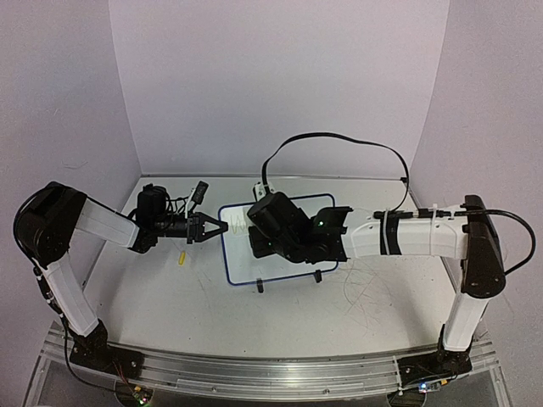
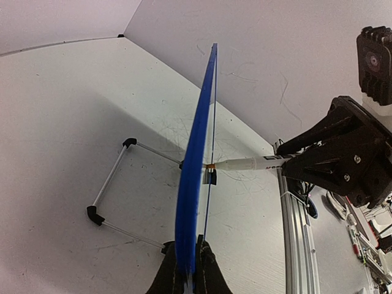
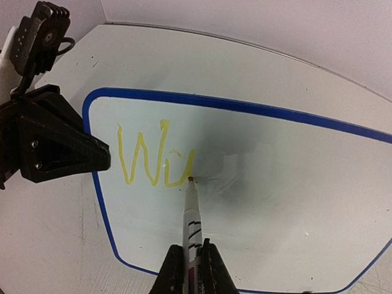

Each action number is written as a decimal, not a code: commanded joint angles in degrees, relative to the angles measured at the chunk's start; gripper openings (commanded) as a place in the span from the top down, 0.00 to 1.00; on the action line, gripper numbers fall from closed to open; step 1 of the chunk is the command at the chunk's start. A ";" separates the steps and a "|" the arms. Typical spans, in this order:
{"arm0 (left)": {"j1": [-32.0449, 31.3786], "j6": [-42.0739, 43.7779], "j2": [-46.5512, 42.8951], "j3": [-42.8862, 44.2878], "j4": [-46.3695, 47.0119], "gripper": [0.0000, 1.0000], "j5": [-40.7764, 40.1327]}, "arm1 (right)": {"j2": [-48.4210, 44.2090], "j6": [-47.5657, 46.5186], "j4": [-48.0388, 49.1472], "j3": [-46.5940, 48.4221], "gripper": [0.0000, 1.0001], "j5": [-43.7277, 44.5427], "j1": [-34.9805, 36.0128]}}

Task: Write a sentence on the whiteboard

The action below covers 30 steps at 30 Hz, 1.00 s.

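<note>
The whiteboard [image 1: 240, 259], white with a dark-blue frame, stands tilted on the table. My left gripper [image 1: 222, 226] is shut on its left edge; in the left wrist view the board [image 2: 196, 159] shows edge-on between the fingers [image 2: 211, 272]. My right gripper [image 3: 193, 264] is shut on a white marker [image 3: 192, 214], whose tip touches the board [image 3: 288, 184]. The sentence [image 3: 150, 160] is yellow strokes that read like "Wu", ending at the marker tip. The marker [image 2: 251, 163] also shows in the left wrist view, meeting the board's face.
A small yellow cap [image 1: 181, 259] lies on the table left of the board. The board's wire stand with black feet [image 2: 93, 214] rests behind it. Two black feet [image 1: 260, 287] show at its front. An aluminium rail [image 1: 271, 369] runs along the near table edge.
</note>
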 commanded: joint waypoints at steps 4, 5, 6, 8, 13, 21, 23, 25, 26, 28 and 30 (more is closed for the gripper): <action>0.51 3.60 0.60 -0.56 -2.49 1.00 -2.70 | -1.93 0.93 -1.60 -1.16 1.00 1.57 -0.57; 0.51 3.60 0.52 -0.56 -2.51 1.00 -2.66 | -1.93 0.91 -1.70 -1.19 1.00 1.73 -0.57; 0.51 3.60 0.51 -0.58 -2.52 1.00 -2.71 | -1.96 0.86 -1.82 -1.15 1.00 1.85 -0.57; 0.48 3.61 0.48 -0.55 -2.55 1.00 -2.75 | -2.17 0.73 -2.05 -1.03 1.00 2.12 -0.62; 0.49 3.60 0.37 -0.46 -2.61 1.00 -2.70 | -2.61 0.60 -2.83 -0.37 1.00 2.09 -0.62; 0.49 3.70 0.18 -0.51 -2.64 1.00 -2.79 | -1.99 0.94 -3.40 -0.29 1.00 2.41 -0.57; 0.50 3.69 0.17 -0.52 -2.68 1.00 -2.77 | -2.27 0.87 -3.58 -0.20 1.00 2.73 -0.62; 0.50 3.69 0.17 -0.50 -2.68 1.00 -2.80 | -2.72 0.66 -3.70 0.20 1.00 2.30 -0.58; 0.50 3.69 0.17 -0.46 -2.69 1.00 -2.80 | -3.13 0.29 -3.60 0.42 1.00 1.74 -0.48; 0.51 3.69 0.17 -0.39 -2.73 1.00 -2.78 | -4.03 -0.90 -2.22 0.34 1.00 0.58 -0.29; 0.51 3.61 0.13 -0.40 -2.73 1.00 -2.83 | -5.52 -1.59 -0.31 -0.78 1.00 -0.01 -0.20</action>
